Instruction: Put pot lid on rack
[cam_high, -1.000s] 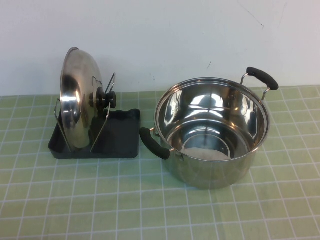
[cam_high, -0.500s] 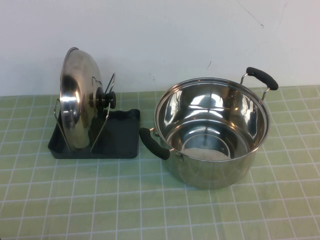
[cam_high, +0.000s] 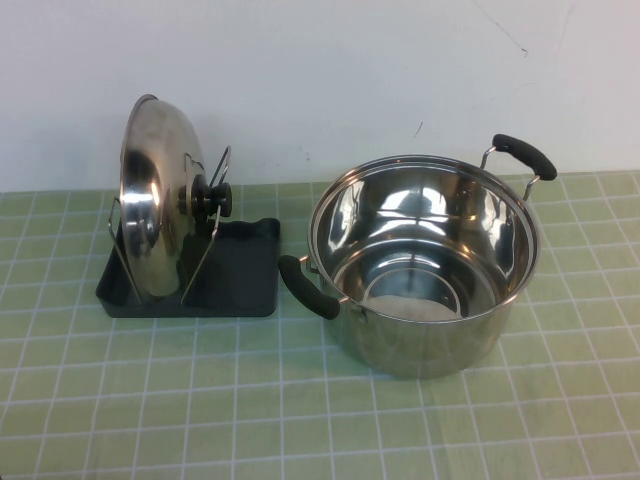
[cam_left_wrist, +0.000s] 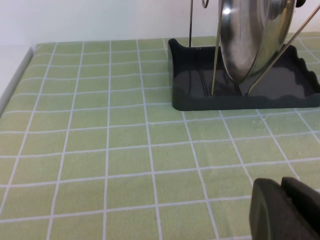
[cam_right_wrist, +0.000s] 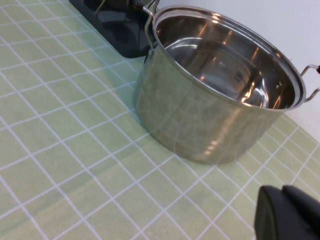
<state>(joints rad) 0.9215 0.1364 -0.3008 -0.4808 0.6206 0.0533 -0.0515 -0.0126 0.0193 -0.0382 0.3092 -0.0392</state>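
The shiny steel pot lid (cam_high: 155, 200) with its black knob (cam_high: 216, 197) stands upright on edge in the dark rack (cam_high: 235, 275), held between the wire loops. It also shows in the left wrist view (cam_left_wrist: 250, 37), standing in the rack tray (cam_left_wrist: 200, 95). Neither arm shows in the high view. My left gripper (cam_left_wrist: 281, 187) is shut and empty, low over the mat, a few tiles short of the rack. My right gripper (cam_right_wrist: 282, 192) is shut and empty, well above the mat beside the pot.
A deep steel pot (cam_high: 425, 260) with two black handles stands open to the right of the rack; it also shows in the right wrist view (cam_right_wrist: 215, 90). A green tiled mat (cam_high: 300, 400) covers the table. A white wall runs behind.
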